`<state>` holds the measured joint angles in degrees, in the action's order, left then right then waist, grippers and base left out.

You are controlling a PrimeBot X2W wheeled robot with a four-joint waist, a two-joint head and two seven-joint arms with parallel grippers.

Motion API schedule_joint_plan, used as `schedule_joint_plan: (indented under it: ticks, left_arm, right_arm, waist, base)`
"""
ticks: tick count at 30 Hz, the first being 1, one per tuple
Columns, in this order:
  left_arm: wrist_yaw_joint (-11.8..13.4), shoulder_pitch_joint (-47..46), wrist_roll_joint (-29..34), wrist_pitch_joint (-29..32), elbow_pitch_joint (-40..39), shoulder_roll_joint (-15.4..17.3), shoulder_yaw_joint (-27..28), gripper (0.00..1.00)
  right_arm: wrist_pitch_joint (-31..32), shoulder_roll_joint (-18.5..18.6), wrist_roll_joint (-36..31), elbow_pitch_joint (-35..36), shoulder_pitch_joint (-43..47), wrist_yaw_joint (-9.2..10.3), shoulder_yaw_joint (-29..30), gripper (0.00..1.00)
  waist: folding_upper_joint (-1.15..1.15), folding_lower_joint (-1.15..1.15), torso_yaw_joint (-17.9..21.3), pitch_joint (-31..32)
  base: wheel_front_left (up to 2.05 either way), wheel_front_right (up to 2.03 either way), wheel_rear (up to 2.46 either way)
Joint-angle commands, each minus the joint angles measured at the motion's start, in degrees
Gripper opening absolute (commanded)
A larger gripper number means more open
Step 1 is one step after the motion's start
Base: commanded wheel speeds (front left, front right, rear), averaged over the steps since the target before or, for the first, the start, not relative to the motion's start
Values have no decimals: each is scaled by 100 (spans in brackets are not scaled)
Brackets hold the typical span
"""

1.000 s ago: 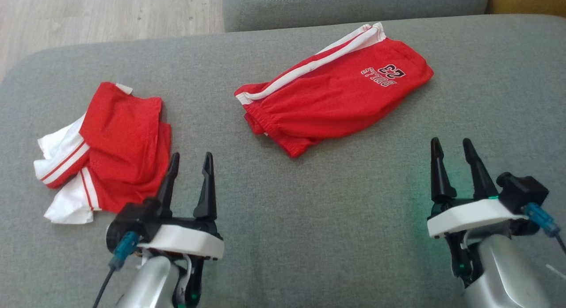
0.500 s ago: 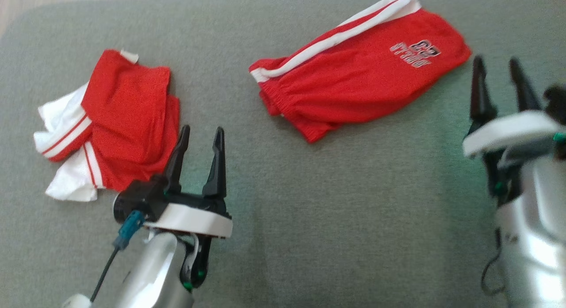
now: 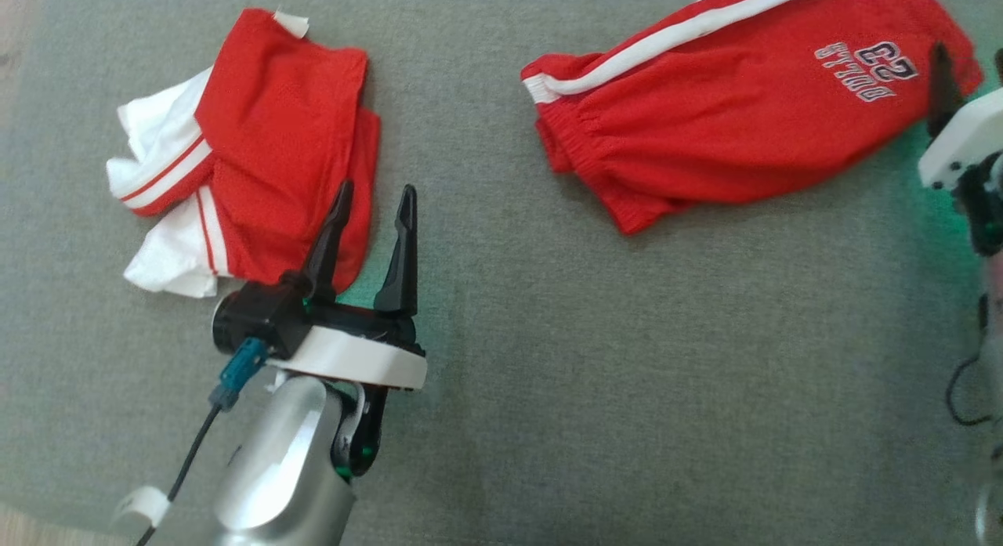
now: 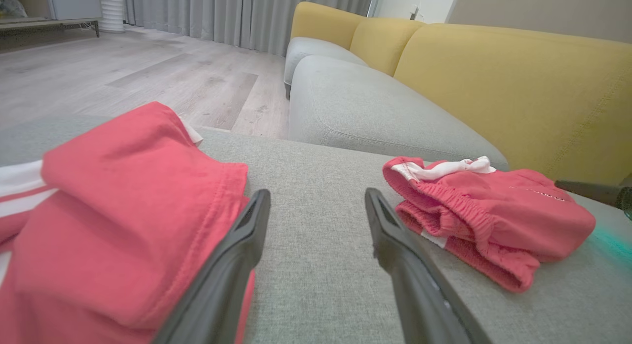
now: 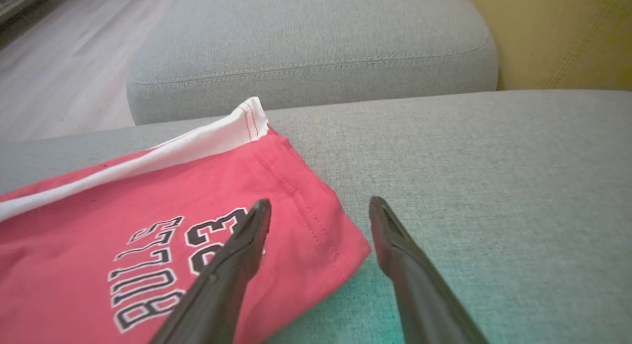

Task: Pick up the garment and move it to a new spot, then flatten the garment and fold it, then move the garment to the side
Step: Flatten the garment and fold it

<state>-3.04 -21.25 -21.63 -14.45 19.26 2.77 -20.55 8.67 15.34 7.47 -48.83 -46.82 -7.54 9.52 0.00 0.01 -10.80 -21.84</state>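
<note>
Head view: both end effectors (image 3: 368, 217) (image 5: 318, 220) released (empty), flanking red shorts (image 3: 736, 115).

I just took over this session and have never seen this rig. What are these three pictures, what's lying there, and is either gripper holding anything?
It is a two-armed robot. One picture looks down from its head; the other two look along each gripper's dark fingers. On the grey sofa cushion lie two red garments: a crumpled red and white garment on the robot's left, and red Bulls 23 shorts on its right. The left gripper is open beside the crumpled one. The right gripper is open over the shorts' corner. Neither holds anything.
</note>
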Motion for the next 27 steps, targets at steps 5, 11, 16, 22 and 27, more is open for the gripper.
schedule_joint_plan:
  ticks: [5,11,16,22,27]
  left_arm:
    - [-14,-229,42,-54,-202,19,119,100]
    - [3,-302,15,-55,-249,13,51,100]
    - [50,-343,-38,-55,-289,12,-47,100]
    - [99,-339,-20,-55,-303,11,-81,100]
    - [98,-287,12,-55,-265,11,-50,100]
  right_arm:
    - [6,301,-152,-384,-470,5,-164,100]
    - [4,370,17,-897,-796,5,-420,100]
    - [34,419,253,-1174,-884,5,-918,100]
    - [97,474,739,-1329,-878,5,-1388,0]
    - [-200,651,1105,-1300,-823,5,-1576,0]
  waist:
    - [0,-1,-151,-184]
    - [0,-1,-211,-288]
    - [0,-1,-238,-329]
    - [0,-1,-213,-283]
    - [0,-1,-124,-117]
  base:
    - [0,0,0]
    - [0,0,0]
    - [0,0,0]
    - [0,0,0]
    - [0,0,0]
